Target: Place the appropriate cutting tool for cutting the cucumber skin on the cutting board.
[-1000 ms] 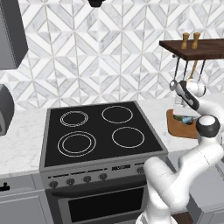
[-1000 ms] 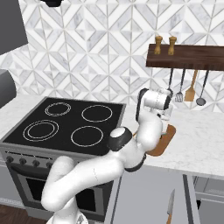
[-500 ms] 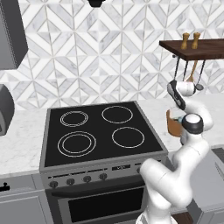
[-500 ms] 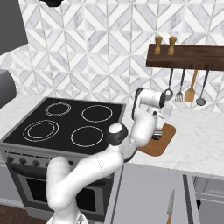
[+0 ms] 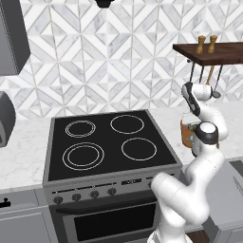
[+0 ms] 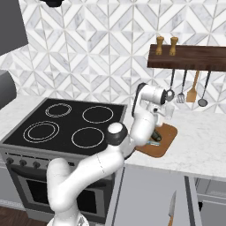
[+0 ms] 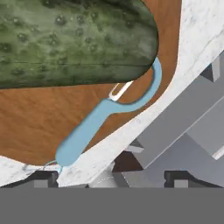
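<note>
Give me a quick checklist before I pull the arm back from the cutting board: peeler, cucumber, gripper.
1. Peeler lies on the cutting board: ok, though its handle end reaches the board's edge.
2. Gripper is open, fingertips apart with nothing between them: ok.
3. Peeler's head sits against the cucumber: cannot tell whether it is wedged under it.
4. Cucumber rests on the board: ok.
5. Hanging utensils close above the hand: cannot tell the clearance.

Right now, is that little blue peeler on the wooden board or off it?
On it. The peeler lies flat on the cutting board, head tucked against the cucumber, handle end reaching the board's edge.
</note>
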